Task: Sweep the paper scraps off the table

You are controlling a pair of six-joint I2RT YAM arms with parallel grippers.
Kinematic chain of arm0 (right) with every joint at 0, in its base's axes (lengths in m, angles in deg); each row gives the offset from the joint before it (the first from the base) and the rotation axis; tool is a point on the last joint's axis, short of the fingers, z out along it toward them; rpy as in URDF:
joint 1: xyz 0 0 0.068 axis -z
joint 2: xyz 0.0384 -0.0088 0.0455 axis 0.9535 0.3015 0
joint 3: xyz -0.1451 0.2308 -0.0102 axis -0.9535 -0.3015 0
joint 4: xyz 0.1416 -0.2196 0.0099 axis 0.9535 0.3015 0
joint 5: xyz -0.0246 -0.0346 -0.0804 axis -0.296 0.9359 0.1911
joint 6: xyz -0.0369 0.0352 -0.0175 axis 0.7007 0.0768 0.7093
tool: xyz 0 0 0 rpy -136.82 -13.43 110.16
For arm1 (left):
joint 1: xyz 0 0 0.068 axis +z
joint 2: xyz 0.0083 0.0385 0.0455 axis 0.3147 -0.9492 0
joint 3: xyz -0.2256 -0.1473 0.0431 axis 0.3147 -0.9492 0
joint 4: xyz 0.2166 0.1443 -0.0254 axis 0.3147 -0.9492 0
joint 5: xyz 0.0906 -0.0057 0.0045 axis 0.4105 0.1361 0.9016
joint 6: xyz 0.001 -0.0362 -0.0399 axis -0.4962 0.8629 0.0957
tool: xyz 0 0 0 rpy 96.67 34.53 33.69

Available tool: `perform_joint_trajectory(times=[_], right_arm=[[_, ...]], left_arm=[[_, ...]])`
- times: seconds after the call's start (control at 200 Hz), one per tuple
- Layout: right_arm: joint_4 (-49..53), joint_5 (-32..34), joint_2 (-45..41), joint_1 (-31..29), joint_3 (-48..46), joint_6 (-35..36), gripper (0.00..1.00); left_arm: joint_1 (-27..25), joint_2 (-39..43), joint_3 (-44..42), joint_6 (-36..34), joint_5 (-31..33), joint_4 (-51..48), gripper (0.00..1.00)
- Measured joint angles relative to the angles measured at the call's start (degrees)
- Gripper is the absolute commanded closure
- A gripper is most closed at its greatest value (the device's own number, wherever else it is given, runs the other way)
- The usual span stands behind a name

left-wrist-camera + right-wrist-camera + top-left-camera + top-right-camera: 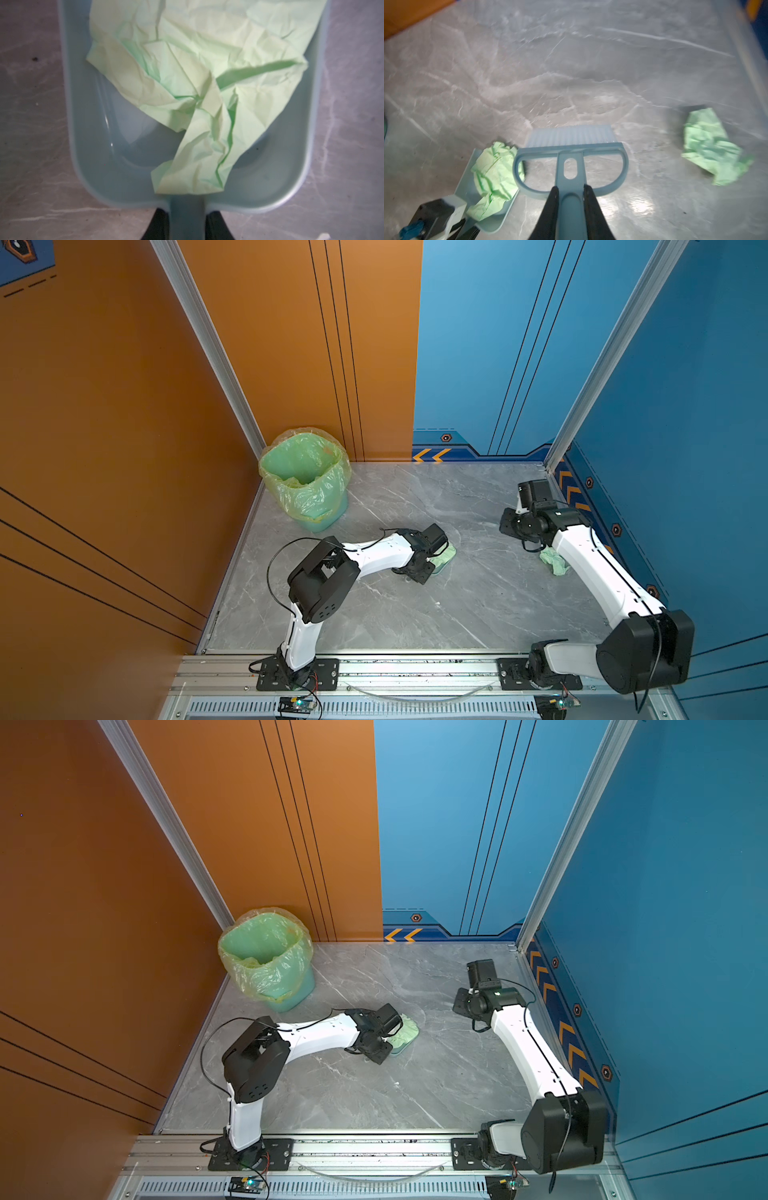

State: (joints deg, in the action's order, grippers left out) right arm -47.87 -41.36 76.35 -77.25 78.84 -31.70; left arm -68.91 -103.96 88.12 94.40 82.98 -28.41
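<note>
A pale blue-grey dustpan (270, 166) lies on the grey marble table (415, 614), and my left gripper (188, 211) is shut on its handle. A large crumpled pale green paper scrap (207, 62) rests inside the pan, also showing in both top views (446, 553) (409, 1031). My right gripper (570, 188) is shut on the handle of a blue hand brush (571, 137), whose bristles point at the table beside the dustpan (496, 226). A second pale green paper scrap (710, 147) lies loose on the table next to the right arm (555, 562).
A green bin lined with a yellow-green bag (305, 477) stands in the far left corner of the table. Orange and blue walls close in the left, back and right sides. Silver rails carrying both arm bases run along the front edge (415, 668).
</note>
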Motion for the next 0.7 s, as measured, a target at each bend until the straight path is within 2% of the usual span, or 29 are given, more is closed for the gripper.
perform_joint_trajectory(times=[0.15, 0.24, 0.696], right_arm=[[-0.28, 2.05, -4.02, 10.51, -3.67, -4.85, 1.00], [-0.22, 2.43, -4.48, 14.14, -5.88, -6.56, 1.00], [-2.29, 0.31, -7.63, 14.82, -9.35, -8.15, 1.00]], left_arm=[[0.22, 0.00, -0.07, 0.57, -0.02, 1.03, 1.00], [0.31, 0.00, -0.33, 0.59, -0.02, 1.38, 1.00], [0.57, 1.53, -3.43, 1.95, 0.00, 4.96, 1.00]])
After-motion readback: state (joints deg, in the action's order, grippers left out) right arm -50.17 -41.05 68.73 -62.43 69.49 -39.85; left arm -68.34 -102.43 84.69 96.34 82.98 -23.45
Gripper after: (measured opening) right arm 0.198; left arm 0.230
